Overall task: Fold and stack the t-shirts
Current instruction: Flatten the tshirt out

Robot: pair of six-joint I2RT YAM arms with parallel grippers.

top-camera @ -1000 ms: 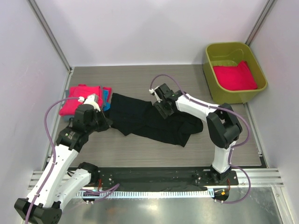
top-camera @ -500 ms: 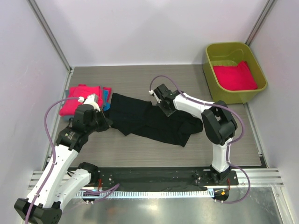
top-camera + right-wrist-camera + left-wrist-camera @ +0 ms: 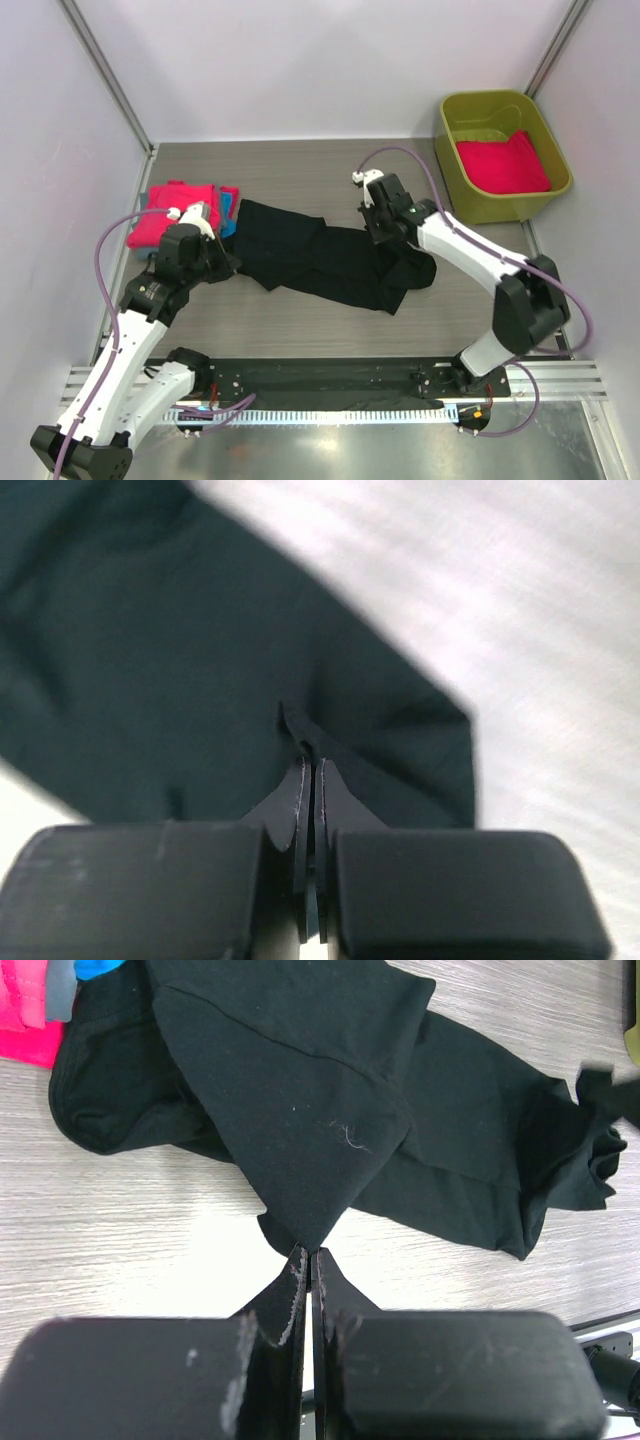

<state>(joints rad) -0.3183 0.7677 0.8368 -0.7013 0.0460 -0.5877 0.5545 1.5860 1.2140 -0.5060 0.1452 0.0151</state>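
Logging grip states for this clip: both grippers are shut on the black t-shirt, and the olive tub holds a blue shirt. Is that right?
Not quite. The top external view shows that the olive tub holds a hot-pink shirt, not a blue one. Also, only the right gripper is shut on the black t-shirt; the left gripper is shut on nothing.

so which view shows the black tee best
Top external: the whole black tee lies crumpled across the table. Left wrist shows most of it, a corner lying beyond the empty left pincer. Right wrist: only a blurred patch in the right pincer.
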